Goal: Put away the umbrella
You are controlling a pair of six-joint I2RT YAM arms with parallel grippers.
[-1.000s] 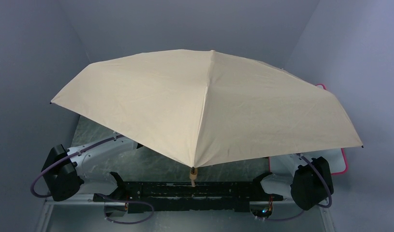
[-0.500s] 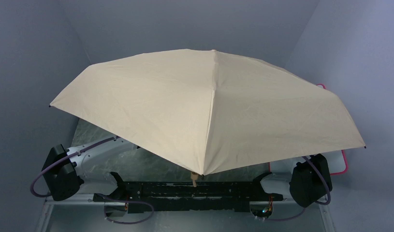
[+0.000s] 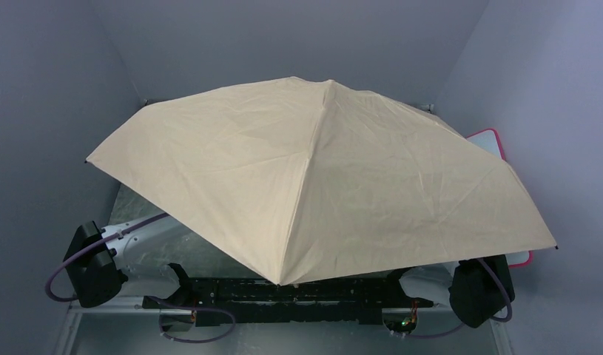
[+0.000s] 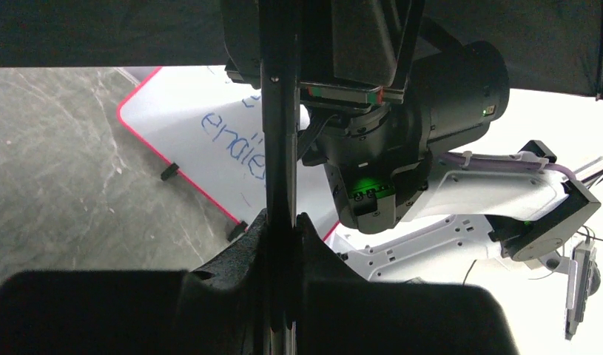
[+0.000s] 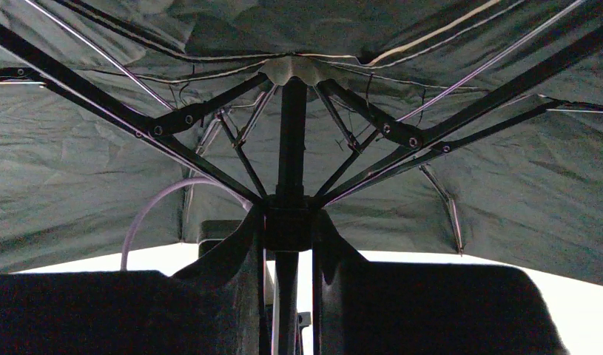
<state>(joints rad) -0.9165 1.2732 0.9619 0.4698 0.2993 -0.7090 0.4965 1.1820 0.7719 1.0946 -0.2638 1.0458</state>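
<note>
The umbrella [image 3: 313, 177] is open; its cream-beige canopy covers most of the top view and hides both grippers and the handle there. In the left wrist view my left gripper [image 4: 282, 225] is shut on the thin dark shaft [image 4: 280, 111], which runs straight up between the fingers. In the right wrist view my right gripper [image 5: 289, 225] is shut on the black runner [image 5: 288, 222] where the ribs meet, under the dark lining [image 5: 98, 148]. The shaft [image 5: 291, 140] rises from the runner to the canopy's hub.
A white board with a pink rim [image 3: 498, 144] lies at the right, mostly under the canopy; it also shows in the left wrist view [image 4: 202, 140] with blue writing. The right arm's wrist [image 4: 416, 126] hangs close behind the shaft. Grey walls stand close all round.
The canopy has tilted and dropped toward the near edge. The tan handle tip that showed below its front rim is now hidden.
</note>
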